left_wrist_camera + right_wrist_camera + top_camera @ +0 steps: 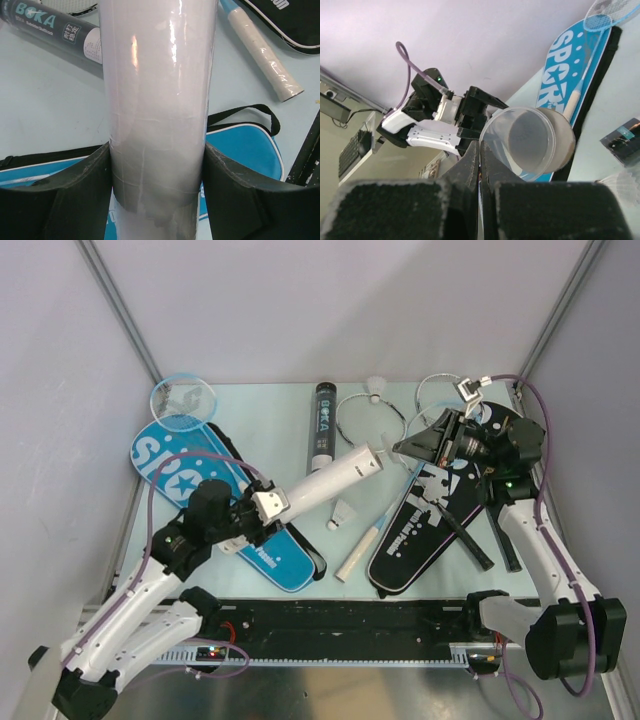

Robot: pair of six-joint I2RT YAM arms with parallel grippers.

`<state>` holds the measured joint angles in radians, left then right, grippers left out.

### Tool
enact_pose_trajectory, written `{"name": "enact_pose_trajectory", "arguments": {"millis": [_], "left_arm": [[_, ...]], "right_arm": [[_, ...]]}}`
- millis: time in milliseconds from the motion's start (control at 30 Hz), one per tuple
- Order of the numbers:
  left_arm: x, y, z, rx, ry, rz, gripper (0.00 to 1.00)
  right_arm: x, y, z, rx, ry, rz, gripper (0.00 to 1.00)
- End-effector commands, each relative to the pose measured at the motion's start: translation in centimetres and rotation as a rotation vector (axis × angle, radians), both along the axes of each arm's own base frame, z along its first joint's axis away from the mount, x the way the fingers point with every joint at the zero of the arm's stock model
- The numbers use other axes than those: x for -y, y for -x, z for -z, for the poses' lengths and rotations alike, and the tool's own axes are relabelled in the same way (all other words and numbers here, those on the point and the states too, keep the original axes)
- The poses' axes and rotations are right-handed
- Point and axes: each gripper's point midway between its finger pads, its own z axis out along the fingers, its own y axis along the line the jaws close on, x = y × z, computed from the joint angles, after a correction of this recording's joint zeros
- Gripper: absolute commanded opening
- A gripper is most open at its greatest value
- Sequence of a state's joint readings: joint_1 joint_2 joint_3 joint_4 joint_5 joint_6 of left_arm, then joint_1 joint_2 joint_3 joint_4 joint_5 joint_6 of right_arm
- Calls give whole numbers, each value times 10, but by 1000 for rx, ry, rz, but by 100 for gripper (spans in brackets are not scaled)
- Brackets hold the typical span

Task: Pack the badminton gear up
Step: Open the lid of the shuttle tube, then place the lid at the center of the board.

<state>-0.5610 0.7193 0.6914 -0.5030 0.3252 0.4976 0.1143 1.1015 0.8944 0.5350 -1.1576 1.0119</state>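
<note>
From above, my left jaws are clamped on the white tube (335,478) near its back end. They hold it up off the tabletop (270,410), with its open mouth aimed at my right jaws. My right jaws are together right at that mouth, and they pinch the rim of a clear round plastic lid. A shuttlecock (343,515) lies just below the tube. The black tube (322,430) lies just behind it. The blue cover (165,455) is under its held end, and the black cover (410,540) is past its mouth.

From my left wrist, the tube sits tight between my two black pads (75,195), so it cannot roll.

From my right wrist, the jaws are pressed shut. The tube's round mouth faces them just past their tips. I think it is held this way so shuttlecocks can go in.
</note>
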Motion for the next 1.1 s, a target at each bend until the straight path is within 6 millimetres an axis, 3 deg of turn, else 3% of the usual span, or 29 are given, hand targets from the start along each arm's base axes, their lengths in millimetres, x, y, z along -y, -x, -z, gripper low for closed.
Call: {"name": "enact_pose_trajectory", "arguments": {"millis": [0, 300, 533, 767, 900, 1067], "left_arm": [[-3, -7, -24, 108, 28, -15, 23], [-27, -19, -55, 310, 57, -143, 24], [-42, -15, -84, 437, 130, -212, 25], [-60, -14, -96, 499, 178, -314, 27], [-65, -14, -99, 510, 194, -343, 28], [-59, -11, -100, 499, 217, -311, 29]], "right_arm": [[5, -10, -8, 63, 21, 102, 0], [15, -65, 79, -71, 283, 418, 0], [-9, -95, 161, -169, 489, 473, 0], [-22, -115, 235, -236, 659, 517, 0], [-21, -125, 262, -250, 716, 552, 2], [-27, -126, 275, -278, 734, 513, 17]]}}
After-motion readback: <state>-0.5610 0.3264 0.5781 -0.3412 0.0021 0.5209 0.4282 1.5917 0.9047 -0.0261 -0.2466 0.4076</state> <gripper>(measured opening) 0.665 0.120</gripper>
